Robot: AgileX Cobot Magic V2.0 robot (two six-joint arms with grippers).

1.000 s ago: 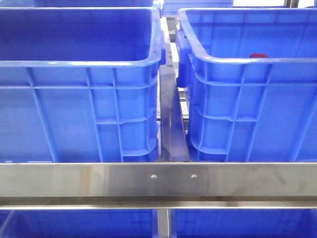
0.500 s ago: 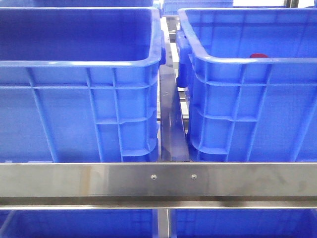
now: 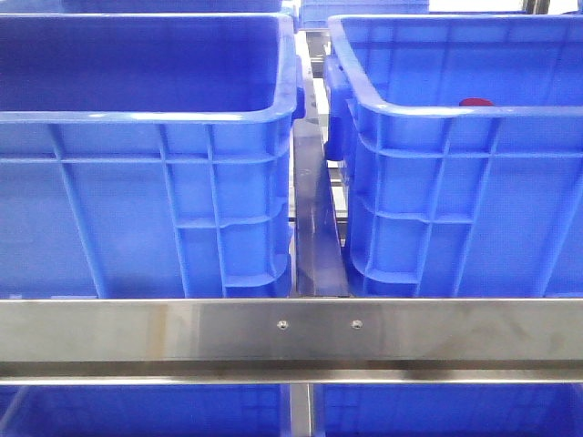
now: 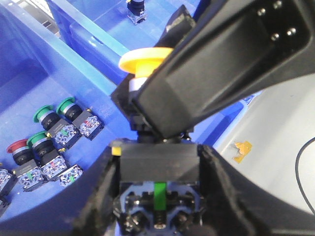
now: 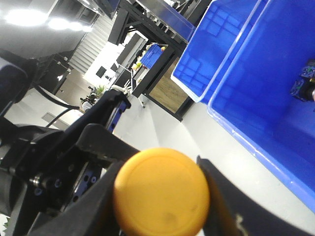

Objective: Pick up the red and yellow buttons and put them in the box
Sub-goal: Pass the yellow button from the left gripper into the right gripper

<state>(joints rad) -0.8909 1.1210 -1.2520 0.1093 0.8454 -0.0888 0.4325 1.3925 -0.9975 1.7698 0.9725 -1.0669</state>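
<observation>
The yellow button (image 4: 145, 59) hangs in the air over a blue crate (image 4: 34, 64). My left gripper (image 4: 158, 160) is shut on its black base. One of the right gripper's fingers (image 4: 197, 83) reaches over the button's stem. In the right wrist view the yellow cap (image 5: 161, 191) sits between the fingers of my right gripper (image 5: 160, 174), which is closed on it. A red button top (image 3: 475, 102) peeks over the rim of the right box (image 3: 455, 114). Another red-capped button (image 4: 17, 146) lies in the crate below. Neither gripper shows in the front view.
A second blue crate (image 3: 182, 114) stands at the left, with a steel rail (image 3: 291, 332) across the front. Several green-capped buttons (image 4: 47, 115) lie on the crate floor. Two more blue crates (image 5: 266, 108) and grey floor (image 5: 275, 142) show in the wrist views.
</observation>
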